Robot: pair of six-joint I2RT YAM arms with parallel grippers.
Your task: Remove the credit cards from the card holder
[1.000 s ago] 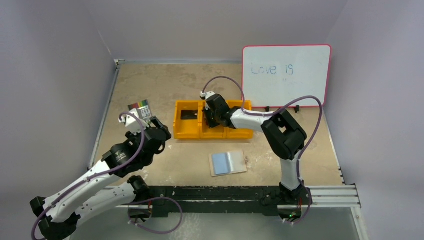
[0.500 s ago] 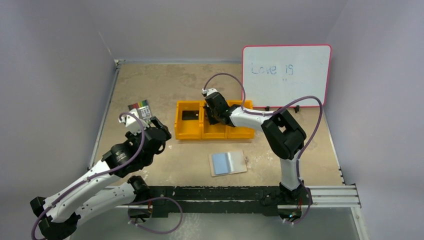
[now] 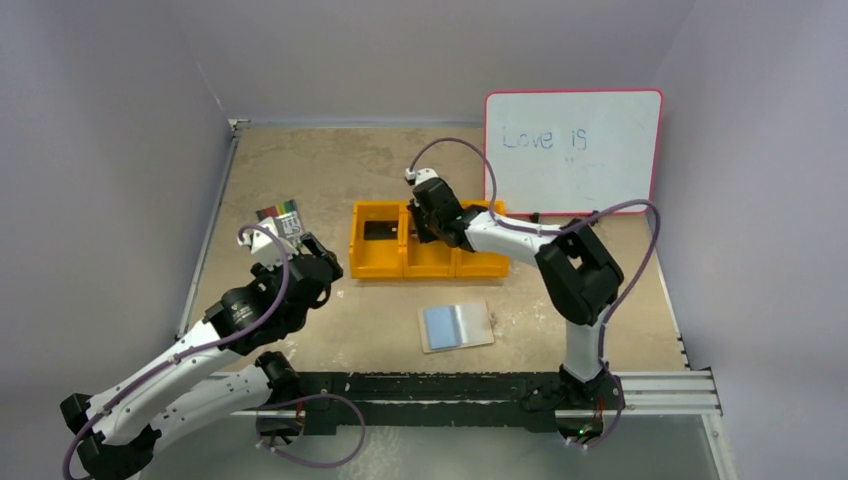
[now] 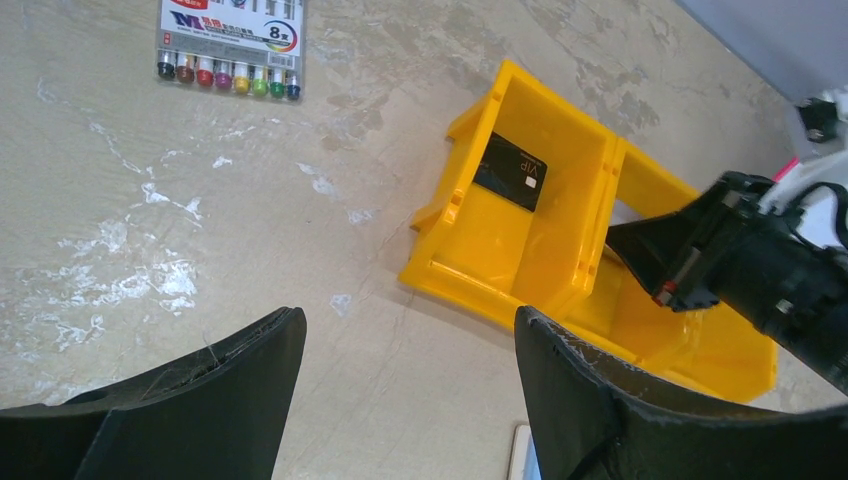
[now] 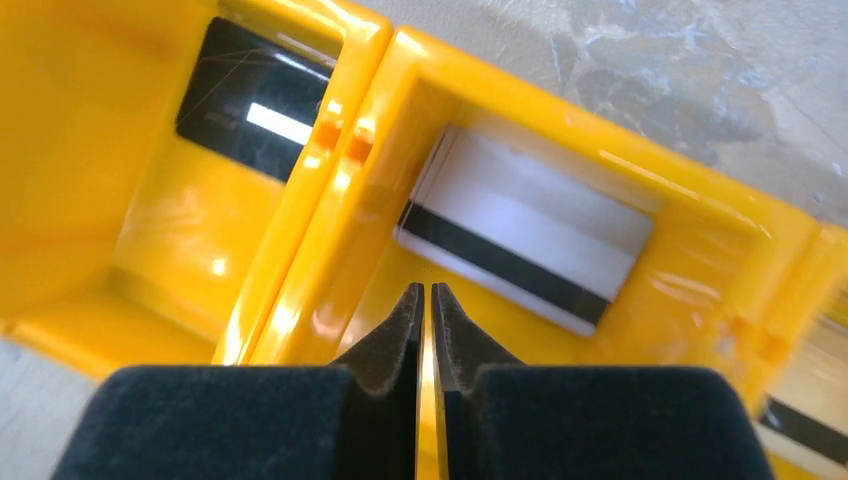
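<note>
Soft, even light fills my overhead view, shadows faint. Glare streaks the yellow tray (image 5: pixel 300 250) in my right wrist view; my fingers (image 5: pixel 395 330) there sit blurred and close.

Cards (image 5: pixel 525 240) lie in the tray (image 3: pixel 378 268), card holder (image 3: pixel 456 326) before it, markers (image 3: pixel 281 215) left.

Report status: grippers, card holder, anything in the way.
Left gripper open, empty, off to the side. Right gripper all but shut, empty, over middle compartment of orange tray, white card lying there. Card holder lying open, unobstructed.
</note>
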